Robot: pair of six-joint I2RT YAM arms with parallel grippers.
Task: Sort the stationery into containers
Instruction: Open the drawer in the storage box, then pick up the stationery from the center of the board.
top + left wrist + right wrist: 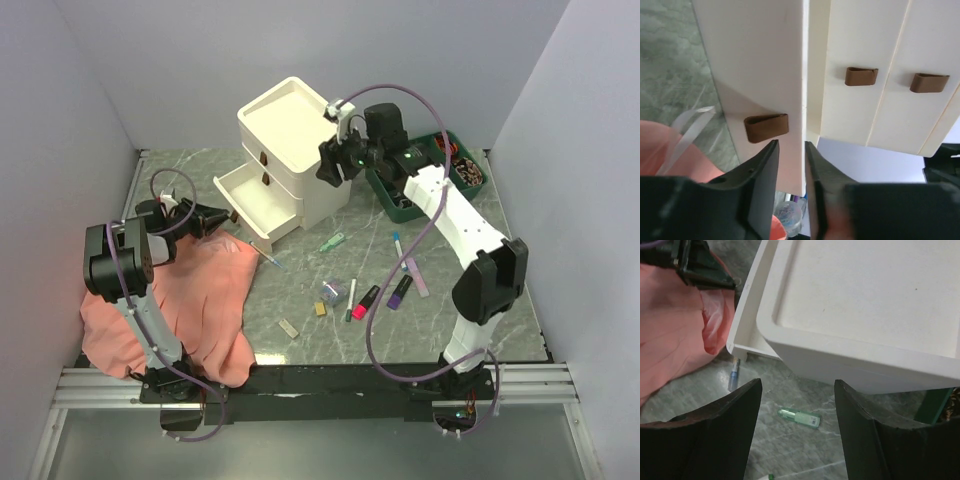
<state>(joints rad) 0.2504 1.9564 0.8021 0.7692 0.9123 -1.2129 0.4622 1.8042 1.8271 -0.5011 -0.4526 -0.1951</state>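
- The left end effector (790,148) has its fingers (765,170) only narrowly parted and grips nothing. It sits at the edge of the pulled-out lower drawer (755,65), just below that drawer's brown handle (766,127).
- In the top view it lies low over the salmon-pink cloth (200,290), tips pointing at the drawer.
- The right end effector (797,383) stands wide and empty. It hovers at the right front corner of the cream-white cabinet (865,300), above the marbled counter (790,450).
- The cabinet's recessed top tray is bare, and the two other drawer fronts sit flush.
- The stationery lies loose on the counter in front of the cabinet:
  - green-capped marker (800,416);
  - blue-tipped pen (734,377), beside the open drawer;
  - pink highlighter (367,298) and purple highlighter (400,291), side by side;
  - white marker with a dark green cap;
  - small eraser (289,327).
- A green bin (476,186) stands behind the right arm.
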